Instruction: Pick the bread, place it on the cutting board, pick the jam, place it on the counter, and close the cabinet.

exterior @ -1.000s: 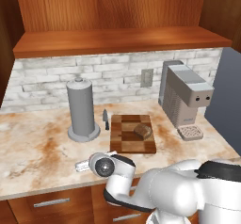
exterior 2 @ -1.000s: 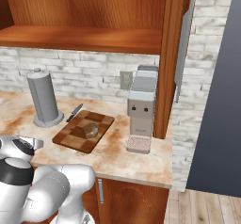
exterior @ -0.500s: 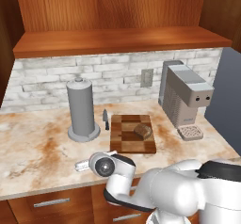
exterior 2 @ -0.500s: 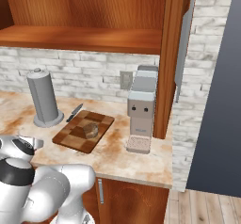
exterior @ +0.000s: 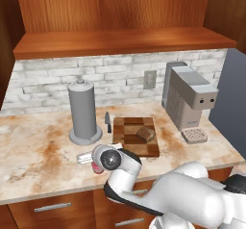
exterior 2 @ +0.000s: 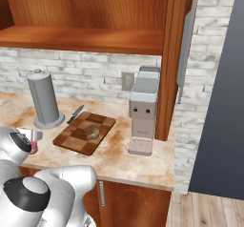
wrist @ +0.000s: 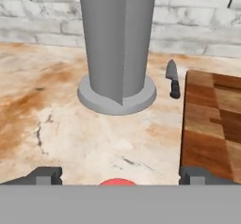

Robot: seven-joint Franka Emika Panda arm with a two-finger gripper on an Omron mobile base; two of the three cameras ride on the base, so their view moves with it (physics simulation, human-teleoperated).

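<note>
Change: the arm has risen over the last second from the front of the counter [exterior: 38, 151], uncovering the red jam, and the bread and board are unshifted.
Gripper: the gripper [wrist: 117, 180] has its two dark tips spread wide, one at each side of the hand view, and nothing is clamped between them.
Jam: the red top of the jam [wrist: 117, 182] peeks up midway between the tips; in the left base view a sliver of red shows beside the wrist, on the countertop.
Knock risk: the jar is still between the fingers, so a sideways or tilted retreat could catch the lid and tip or roll it toward the counter's front edge.
Board and bread: the cutting board [exterior: 126, 129] lies just right of the hand, with the bread [exterior: 145, 134] resting on it.
Grey canister: the tall grey canister [exterior: 83, 109] stands close ahead; a careless lift could clip it.
Knife: a small knife [wrist: 173, 79] lies between canister and board.
Cabinet: the cabinet door [exterior 2: 174, 54] stands open at the far right, a long swing past the coffee machine [exterior 2: 143, 101].
</note>
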